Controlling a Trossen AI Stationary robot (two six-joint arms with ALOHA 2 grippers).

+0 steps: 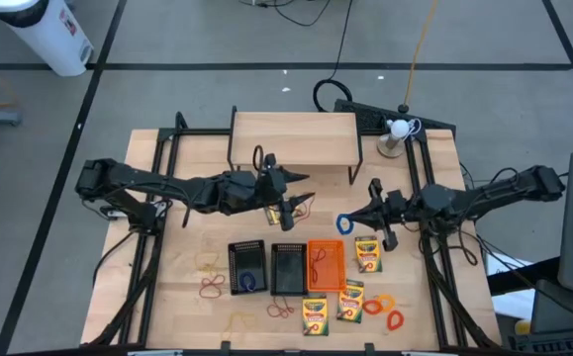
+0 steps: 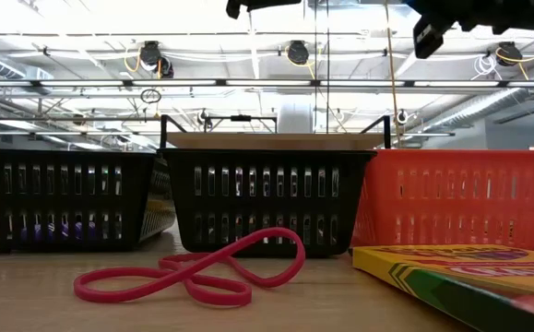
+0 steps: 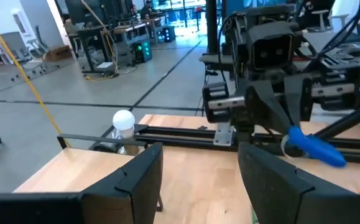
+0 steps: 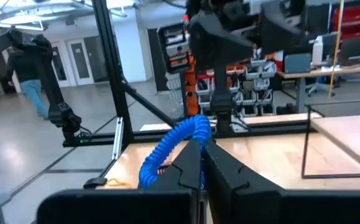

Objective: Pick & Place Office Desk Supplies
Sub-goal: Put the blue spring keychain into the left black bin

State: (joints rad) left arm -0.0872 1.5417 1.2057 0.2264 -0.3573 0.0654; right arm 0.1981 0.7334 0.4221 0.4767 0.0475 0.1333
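High view is showing the right tool (image 1: 347, 223) closed on a blue band (image 1: 346, 224), holding it above the table (image 1: 182, 267) just behind the orange tray (image 1: 326, 265). Facing it, the left tool (image 1: 299, 202) is hanging with fingers spread and nothing between them, in front of the wooden shelf (image 1: 293, 137). Two black trays (image 1: 247, 268) are sitting left of the orange one. Crayon boxes (image 1: 367, 254) are lying near the trays, with a red band (image 1: 212, 287) and orange bands (image 1: 380, 304) loose on the table.
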